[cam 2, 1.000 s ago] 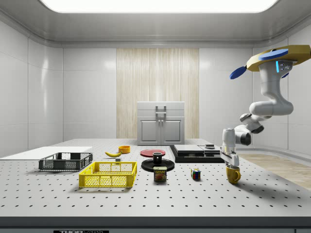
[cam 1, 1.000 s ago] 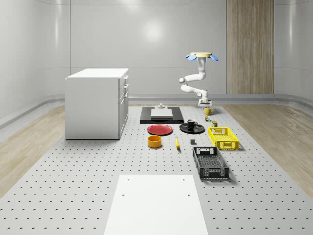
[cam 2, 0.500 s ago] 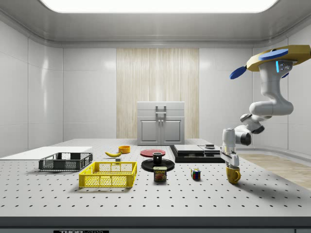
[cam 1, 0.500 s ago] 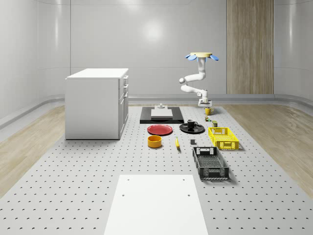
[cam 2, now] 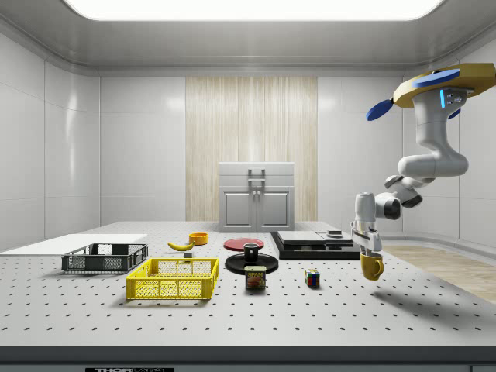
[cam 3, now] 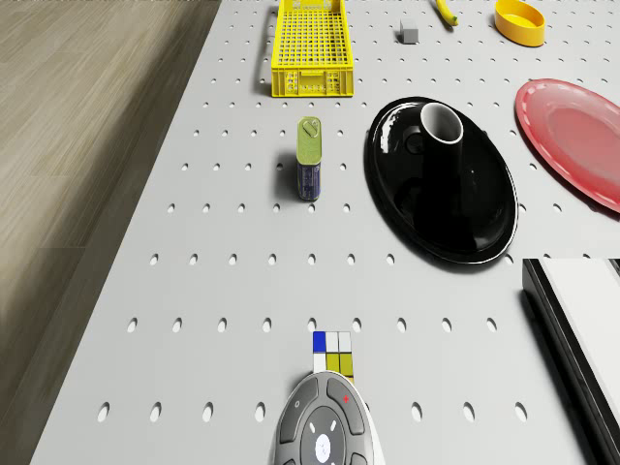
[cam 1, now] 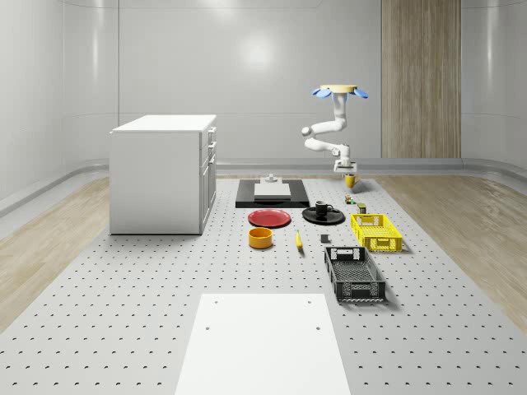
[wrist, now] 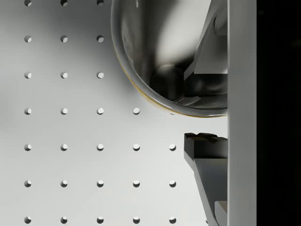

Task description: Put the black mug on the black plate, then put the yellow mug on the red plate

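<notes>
The drone hovers over the table's far corner at the whole-scene view's right, arm hanging down. Its gripper is shut on the rim of the yellow mug, which hangs upright just above the table. In the wrist view one finger sits outside the yellow mug and the other reaches inside. The black mug stands on the black plate; the drone view shows this black mug on its black plate. The red plate lies bare beside it.
A colour cube and a tin can stand between the mug and the black plate. A yellow basket, black crate, yellow bowl, banana, dark slab and white cabinet also occupy the table.
The yellow mug stood on the table before; now it hangs above it in the gripper. The drone and arm have risen slightly.
</notes>
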